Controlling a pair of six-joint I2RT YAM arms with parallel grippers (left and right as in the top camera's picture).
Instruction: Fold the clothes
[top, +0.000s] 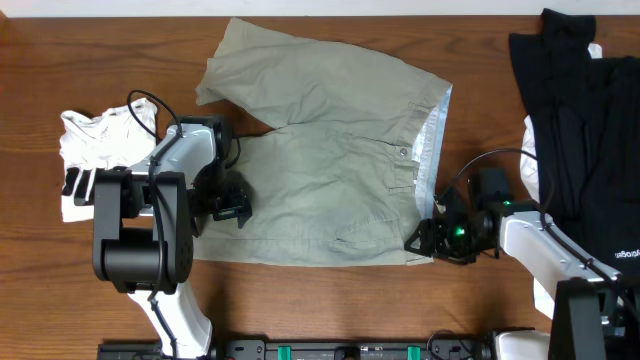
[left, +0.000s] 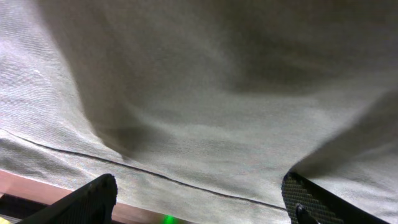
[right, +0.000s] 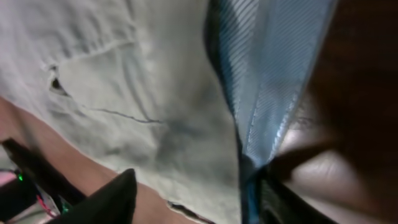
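Observation:
The khaki-grey shorts (top: 330, 170) lie flat on the wood table (top: 90, 50), with the waistband to the right and the legs to the left. The far leg angles up to the left. My left gripper (top: 232, 203) is low at the left hem of the near leg. In the left wrist view its jaws (left: 199, 202) are wide open with the fabric (left: 217, 93) and its hem between them. My right gripper (top: 425, 240) is at the near corner of the waistband. Its jaws (right: 193, 199) are open astride the corner of the shorts (right: 124, 81), beside the paler lining (right: 273, 62).
A small white tee with black bars (top: 95, 145) lies at the left, partly under my left arm. Black garments (top: 580, 110) are piled at the right edge, next to my right arm. Dark rails run along the table's front edge (top: 330, 350).

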